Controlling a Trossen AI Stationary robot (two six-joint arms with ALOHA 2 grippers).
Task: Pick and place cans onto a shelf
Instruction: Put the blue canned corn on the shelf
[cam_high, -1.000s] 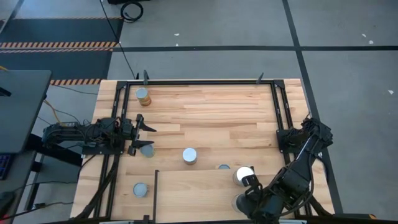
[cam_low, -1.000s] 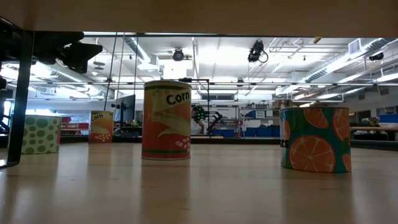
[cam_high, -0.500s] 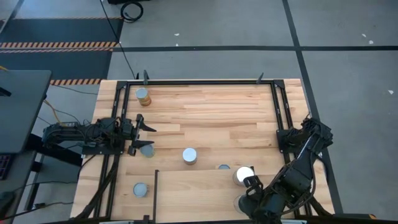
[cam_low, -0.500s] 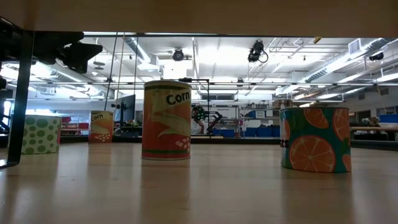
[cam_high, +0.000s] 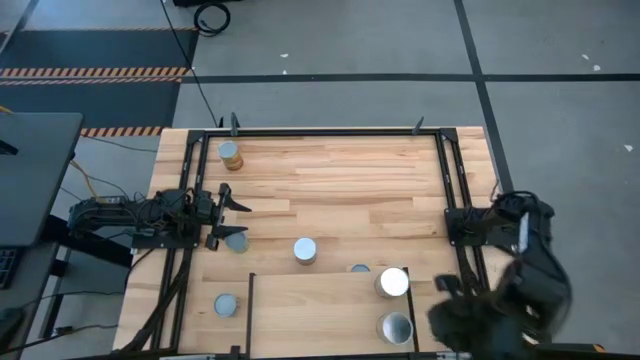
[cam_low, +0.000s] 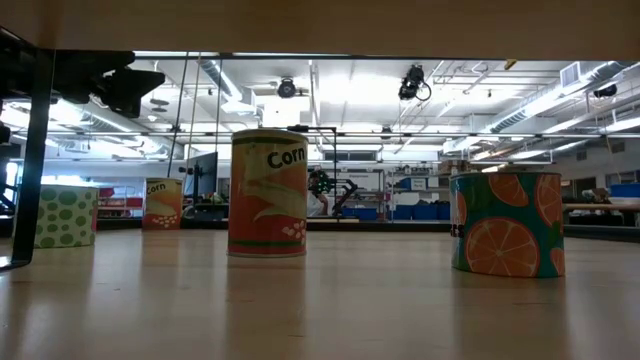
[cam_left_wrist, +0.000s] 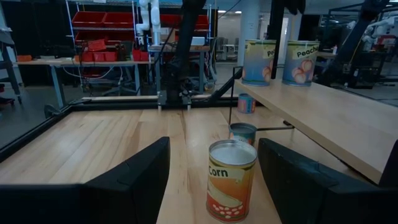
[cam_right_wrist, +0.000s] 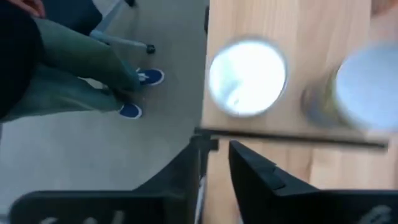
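The shelf (cam_high: 320, 310), a raised light-wood board with black rails, stands over the table's near part. Two cans stand upright on it near its right end: one white-topped (cam_high: 394, 282), one grey-topped (cam_high: 396, 327). Both also show in the right wrist view, as a bright can top (cam_right_wrist: 249, 78) and a blurred can (cam_right_wrist: 367, 93). My right gripper (cam_right_wrist: 217, 155) hangs above the shelf's right end with its fingers a little apart and nothing between them. My left gripper (cam_left_wrist: 212, 146) waits open at the table's left, level, facing a corn can (cam_left_wrist: 231, 180) that it does not touch.
Several more cans stand on the table: far left (cam_high: 230, 153), by the left gripper (cam_high: 236, 241), centre (cam_high: 305, 250), beside the shelf's far edge (cam_high: 360, 268) and near left (cam_high: 226, 304). A person's legs (cam_right_wrist: 81, 68) show beside the table.
My right gripper has drawn away from the grey-topped can on the shelf, rising and swinging toward the table's right edge, with its wrist turning. The can stays upright on the shelf and is now in full view. The left arm has kept still.
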